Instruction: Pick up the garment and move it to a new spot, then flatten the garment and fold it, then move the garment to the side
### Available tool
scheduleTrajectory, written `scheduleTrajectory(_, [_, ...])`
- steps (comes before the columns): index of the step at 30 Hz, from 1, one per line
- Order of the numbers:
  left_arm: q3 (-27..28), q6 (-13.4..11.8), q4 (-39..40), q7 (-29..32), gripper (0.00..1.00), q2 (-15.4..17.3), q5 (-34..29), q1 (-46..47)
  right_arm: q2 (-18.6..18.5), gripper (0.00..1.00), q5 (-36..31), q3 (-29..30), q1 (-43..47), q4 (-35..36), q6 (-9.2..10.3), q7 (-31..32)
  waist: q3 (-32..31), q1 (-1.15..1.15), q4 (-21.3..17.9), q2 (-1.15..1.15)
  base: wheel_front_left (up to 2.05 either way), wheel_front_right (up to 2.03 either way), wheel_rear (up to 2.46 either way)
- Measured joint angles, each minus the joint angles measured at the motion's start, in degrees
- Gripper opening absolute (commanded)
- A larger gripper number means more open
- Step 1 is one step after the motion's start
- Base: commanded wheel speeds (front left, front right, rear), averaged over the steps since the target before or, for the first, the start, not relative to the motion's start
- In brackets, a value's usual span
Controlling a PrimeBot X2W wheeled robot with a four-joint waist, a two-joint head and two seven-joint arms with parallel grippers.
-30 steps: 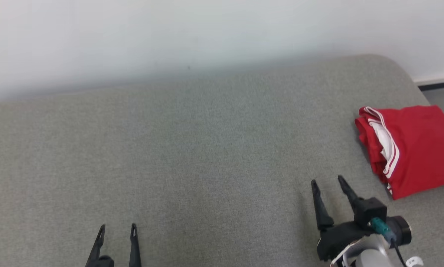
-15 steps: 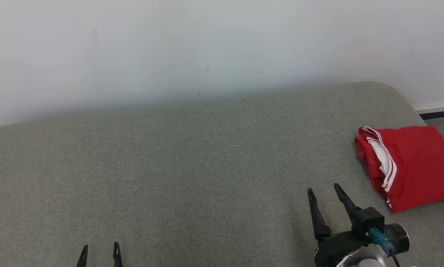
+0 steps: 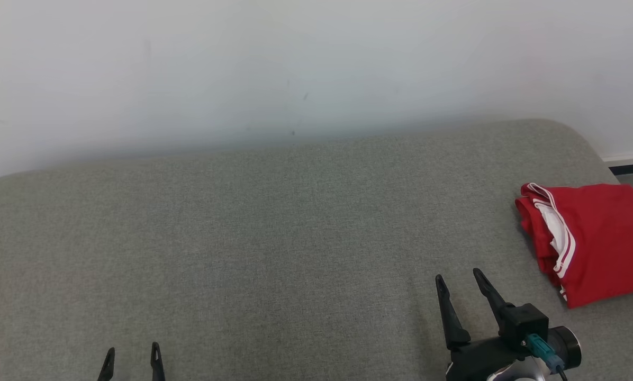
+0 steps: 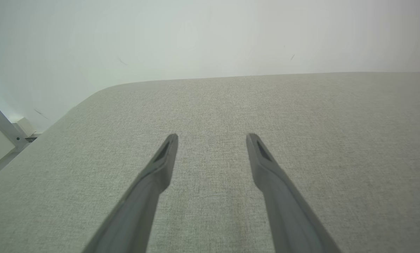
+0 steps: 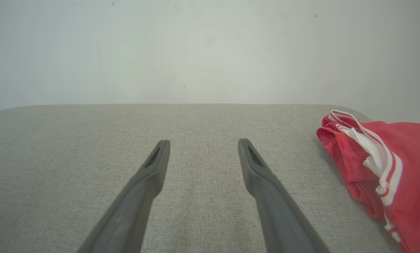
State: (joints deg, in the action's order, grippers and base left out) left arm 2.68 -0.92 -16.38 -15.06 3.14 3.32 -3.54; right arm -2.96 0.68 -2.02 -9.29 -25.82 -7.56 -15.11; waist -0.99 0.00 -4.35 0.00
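- Camera is tipping up, both grippers are moving slowly.
- Left gripper [image 3: 131, 355] and right gripper [image 3: 458, 279] are hanging open, empty.
- Red garment [image 3: 597, 238] is lying at the cushion's [image 3: 295, 238] right edge; bumping could knock it off.

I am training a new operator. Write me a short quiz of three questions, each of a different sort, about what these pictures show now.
1. True or false: the right pincer is shut on the red garment.
2. Where does the red garment lie on the grey cushion?
A. at its right end, apart from both pincers
B. in the middle, spread out flat
C. hanging over the near edge
3. Fill in the word: the left pincer and the right pincer are both ____ and hold nothing.

Key: 1 false; 2 A; 3 open.
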Motion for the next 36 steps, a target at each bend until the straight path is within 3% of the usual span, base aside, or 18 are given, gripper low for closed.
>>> scheduleTrajectory(18, [1.13, 0.77, -1.12, 0.0, 1.0, -0.15, -0.73, 0.19, -0.01, 1.0, 2.16, -0.07, 0.88, -0.59, 0.0, 0.0, 0.3, 0.0, 0.3, 0.0, 0.0, 0.0, 0.0])
scheduleTrajectory(19, [1.07, 0.93, -1.48, 0.01, 0.0, -0.19, -0.64, 0.12, 0.0, 0.0, 2.11, -0.02, 1.2, -0.94, 0.0, 0.0, 0.32, 0.0, 0.41, 0.0, 0.0, 0.0, 0.0])
scheduleTrajectory(25, [1.34, 0.98, -4.36, 1.05, 0.0, -0.52, 0.74, -0.13, 0.03, 0.0, 3.54, 0.33, 3.02, -3.41, 0.0, 1.01, 0.34, 0.0, 0.48, 0.0, 0.0, 0.0, 0.0])
scheduleTrajectory(36, [1.74, 2.0, -3.68, 4.12, 0.0, -0.51, 13.89, 0.41, 0.02, 0.0, 16.53, 1.54, 3.02, -1.31, 0.0, 4.01, 0.41, 0.0, 0.83, 0.0, 0.0, 0.0, 0.0])
